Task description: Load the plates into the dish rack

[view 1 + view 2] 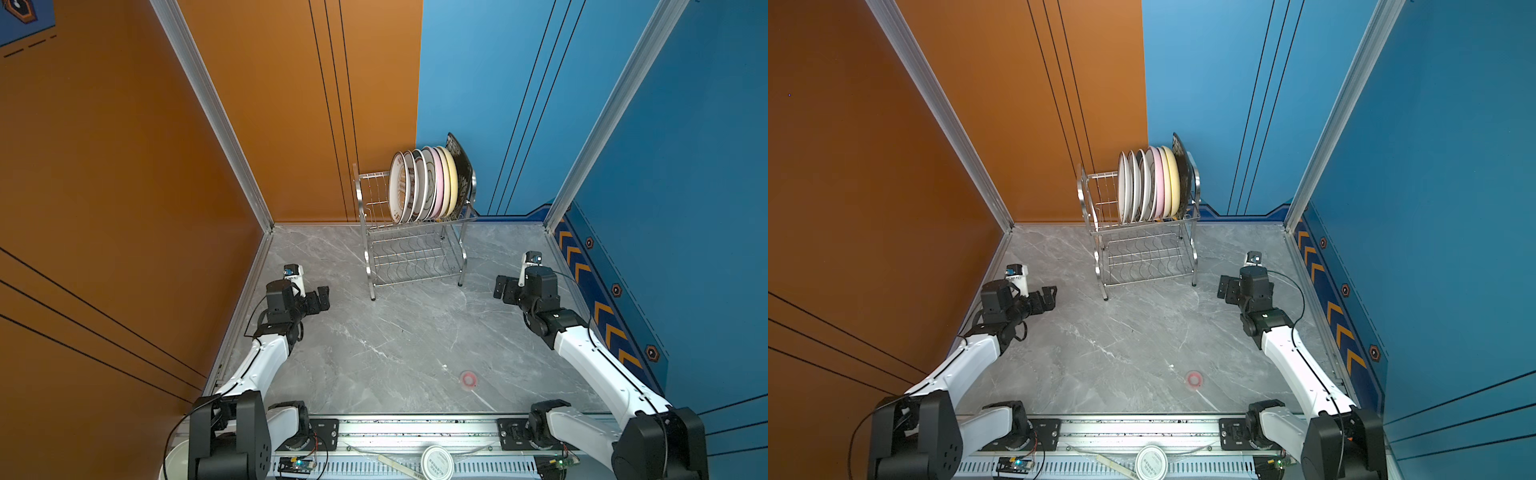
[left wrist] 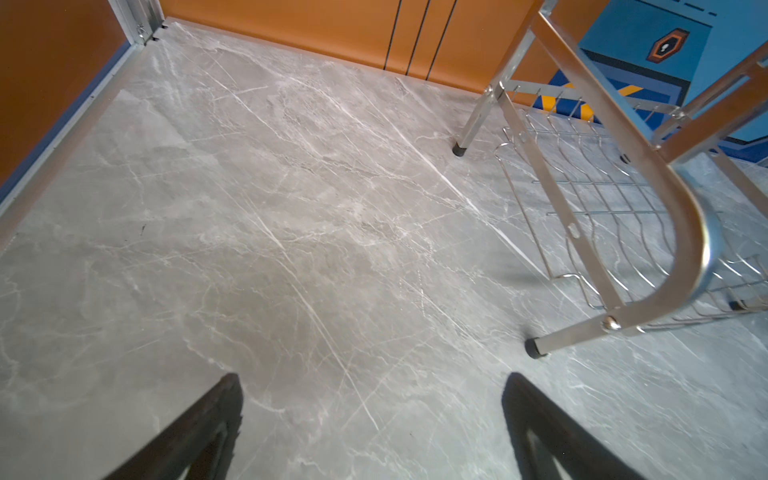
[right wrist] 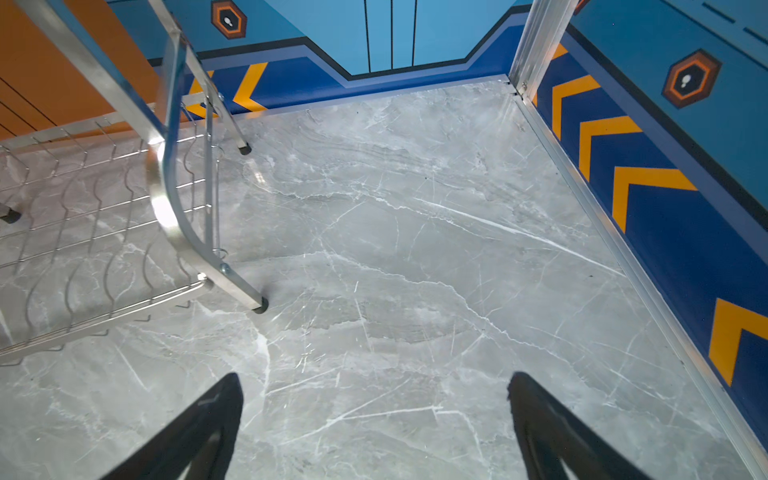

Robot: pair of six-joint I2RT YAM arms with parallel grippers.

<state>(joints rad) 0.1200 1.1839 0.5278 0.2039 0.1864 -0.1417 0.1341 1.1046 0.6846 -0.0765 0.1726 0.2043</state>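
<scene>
Lab test booth: printed wall panels [image 1: 124, 166], aluminium frame [image 1: 216, 116], marble-look tabletop [image 1: 395, 340].

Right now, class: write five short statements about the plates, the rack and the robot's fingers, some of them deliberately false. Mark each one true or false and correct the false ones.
1. The plates stand on edge in the upper tier of the dish rack. True.
2. The rack's lower shelf holds two plates. False: it holds none.
3. The left gripper and right gripper both have their fingers spread, holding nothing. True.
4. In both top views the pink plate is leftmost in the row. False: it stands mid-row, with plates on both sides.
5. The left gripper touches a rack leg. False: it is apart from the rack.
</scene>
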